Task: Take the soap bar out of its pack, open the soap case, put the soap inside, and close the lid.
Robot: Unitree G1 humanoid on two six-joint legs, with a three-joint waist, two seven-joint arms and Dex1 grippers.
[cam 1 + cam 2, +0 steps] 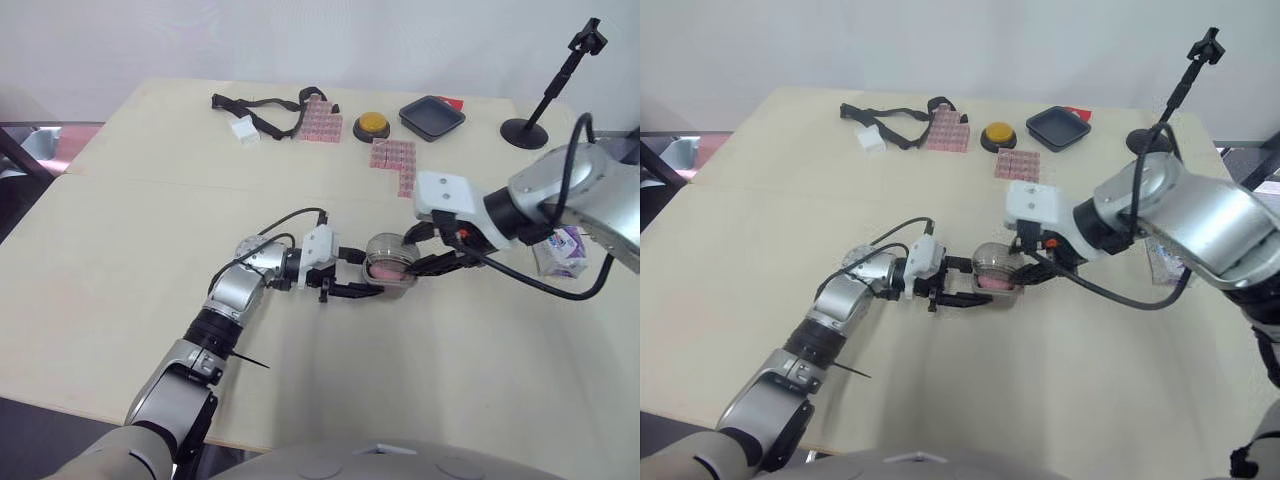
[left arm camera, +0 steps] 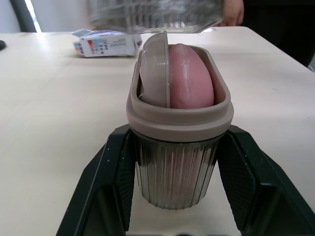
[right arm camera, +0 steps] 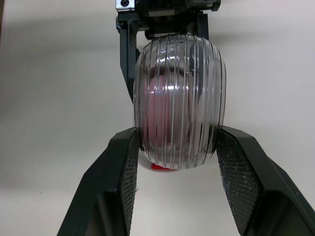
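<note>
The left end effector (image 1: pixel 362 274) is clenched across the width of the case (image 2: pixel 174 177) at mid-counter (image 1: pixel 150 250). The soap (image 2: pixel 189 78) sits inside it, rising a little past the rim. Just above it, not yet seated, is the lid (image 3: pixel 179 103), grasped across its width by the right end effector (image 3: pixel 178 135). Lid and case seem to share one long axis, running from one end effector to the other, so closing likely calls for a straight push down. The pack (image 1: pixel 560 250) lies well apart, to the right.

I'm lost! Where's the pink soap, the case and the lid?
pink soap (image 2: pixel 189 78): left wrist view, rounded side.
case (image 2: pixel 179 125): left wrist view, beige rim.
lid (image 3: pixel 179 103): right wrist view, ribbed dome.
</note>
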